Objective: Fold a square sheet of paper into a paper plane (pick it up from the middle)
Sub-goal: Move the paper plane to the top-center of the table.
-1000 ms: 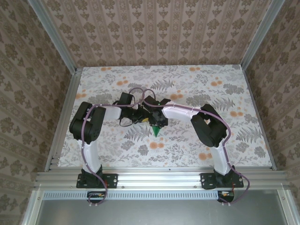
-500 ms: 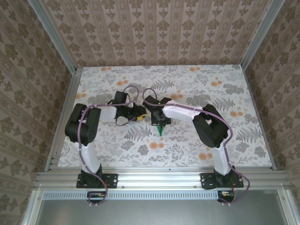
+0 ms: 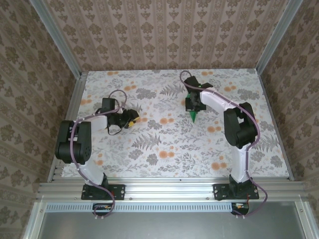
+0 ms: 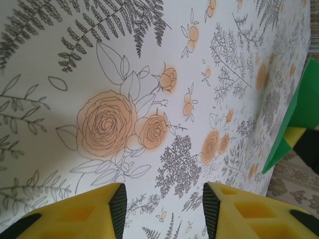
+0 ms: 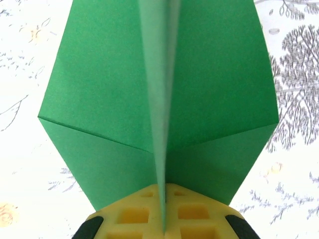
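- The paper plane is folded from bright green paper and sits over the far half of the tabletop, right of the tabletop's centre line. In the top view its pointed end faces the tabletop's near edge. Whether it touches the tabletop cannot be told.
- In the right wrist view, the paper plane shows two flat wings spread either side of a raised centre crease. The crease runs straight into the seam between the yellow pads.
- The right gripper reaches across the tabletop's right half. Its jaws are closed flat together on the centre fold of the paper plane, with only the paper between them.
- The left gripper is over the tabletop's left half, well apart from the paper plane.
- In the left wrist view, the left gripper has its jaws parted partway and grips nothing. Bare floral print of the tabletop shows through the gap.
- In the same view, the paper plane appears as a green strip at the right edge.
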